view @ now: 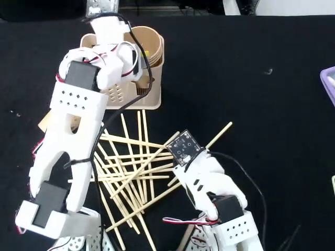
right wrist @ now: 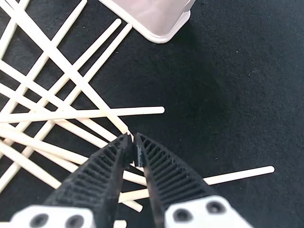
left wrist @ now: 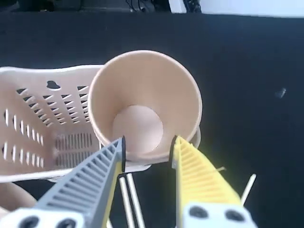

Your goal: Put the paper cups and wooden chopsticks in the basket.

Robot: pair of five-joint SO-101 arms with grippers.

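On the black table (view: pixel 272 130), the basket (view: pixel 125 94) sits upper left with a paper cup (left wrist: pixel 142 95) standing in its right end. The left gripper (left wrist: pixel 147 145), moderately open at the cup's rim, should lift straight clear. Chopsticks (view: pixel 133 167) lie crossed at lower centre. The right gripper (right wrist: pixel 132 138), nearly closed at one stick's tip, would do better gripping a topmost stick mid-length.

White printed shells, black servo blocks. Left arm (view: pixel 76 112), 9 o'clock: diamond holes, black cable, red-white leads. Left gripper (left wrist: pixel 147 145): one grey ribbed finger, one yellow. Right arm (view: pixel 209 180), 5 o'clock: black board (view: pixel 183 147), probably camera. Right gripper (right wrist: pixel 132 138): black ribbed fingers, white base.
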